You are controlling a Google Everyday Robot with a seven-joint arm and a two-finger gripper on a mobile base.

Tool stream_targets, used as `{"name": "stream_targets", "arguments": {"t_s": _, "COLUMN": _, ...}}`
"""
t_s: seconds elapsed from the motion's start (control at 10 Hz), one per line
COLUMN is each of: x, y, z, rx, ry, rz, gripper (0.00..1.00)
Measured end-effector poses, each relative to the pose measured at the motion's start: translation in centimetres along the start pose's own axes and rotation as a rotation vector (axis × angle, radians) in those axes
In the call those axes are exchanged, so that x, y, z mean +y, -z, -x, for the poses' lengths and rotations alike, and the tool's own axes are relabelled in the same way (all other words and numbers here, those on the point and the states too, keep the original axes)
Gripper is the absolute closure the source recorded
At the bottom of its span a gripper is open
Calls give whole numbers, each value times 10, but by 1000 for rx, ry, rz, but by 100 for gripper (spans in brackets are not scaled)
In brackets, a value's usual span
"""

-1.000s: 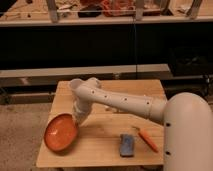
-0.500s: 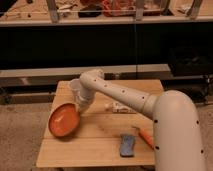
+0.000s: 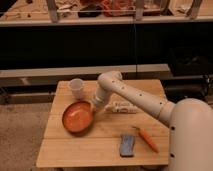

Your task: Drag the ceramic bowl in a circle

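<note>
Ceramic bowl: you see the wide, shallow, round, glossy orange ceramic bowl (image 3: 77,117) held tilted by its rim at the left half of the pale wooden slatted table (image 3: 75,152), nearer the left edge than the middle, with pale marks showing inside it.
Cup: you find a small translucent white plastic cup (image 3: 76,88) standing upright just behind the bowl, toward the table's back left corner, apart from the bowl's rim.
Gripper: your gripper (image 3: 96,106) sits low at the right rim of the bowl. It is clenched on the rim.
Packet: a flat white packet with dark print (image 3: 123,106) lies just right of the gripper, partly behind the arm.
Blue object: a small blue rectangular sponge-like block (image 3: 128,145) lies near the front edge, well apart from the bowl.
Orange object: a slim orange carrot-shaped piece (image 3: 148,140) lies tilted just right of the blue block.
Arm: your white jointed arm (image 3: 140,97) slopes from its bent elbow above the gripper down to the right.
Robot body: the rounded white robot shell (image 3: 192,137) fills the lower right corner beside the table.
</note>
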Motion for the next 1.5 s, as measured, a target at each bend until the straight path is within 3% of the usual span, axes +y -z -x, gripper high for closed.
{"name": "stream_targets", "arguments": {"t_s": 0.3, "x": 36, "y": 8, "z": 37, "rx": 16, "ry": -77, "rz": 8, "gripper": 98}}
{"name": "stream_targets", "arguments": {"t_s": 0.8, "x": 48, "y": 11, "z": 125, "rx": 33, "ry": -121, "rz": 36, "gripper": 98}}
{"name": "stream_targets", "arguments": {"t_s": 1.1, "x": 29, "y": 8, "z": 157, "rx": 19, "ry": -67, "rz": 61, "gripper": 98}}
{"name": "stream_targets", "arguments": {"t_s": 1.5, "x": -26, "y": -13, "z": 157, "rx": -20, "ry": 57, "rz": 82, "gripper": 98}}
